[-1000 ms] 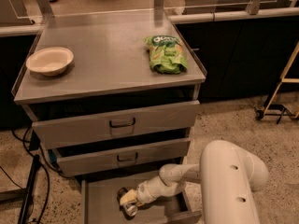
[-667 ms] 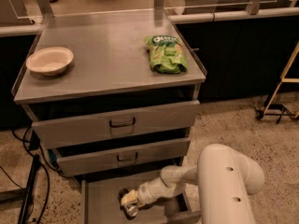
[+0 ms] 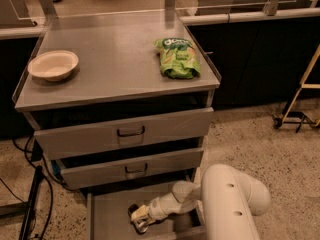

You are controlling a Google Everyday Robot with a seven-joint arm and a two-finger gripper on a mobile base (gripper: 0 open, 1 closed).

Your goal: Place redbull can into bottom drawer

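Note:
The bottom drawer (image 3: 107, 218) is pulled open at the foot of the grey cabinet, and its flat floor shows. My gripper (image 3: 138, 220) reaches into it from the right, low over the floor at the drawer's middle. It is shut on the redbull can (image 3: 141, 227), a small silvery can that shows only partly at the gripper's tip, close to the drawer floor. I cannot tell whether the can touches the floor. My white arm (image 3: 230, 199) fills the lower right and covers the drawer's right end.
The top drawer (image 3: 130, 131) and middle drawer (image 3: 131, 169) sit slightly ajar above. On the cabinet top (image 3: 115, 79) lie a cream bowl (image 3: 53, 65) and a green snack bag (image 3: 178, 57). Cables (image 3: 30, 204) run on the left floor. A wheeled frame (image 3: 299, 101) stands at the right.
Almost nothing has changed. The gripper with the can has moved a little lower inside the bottom drawer.

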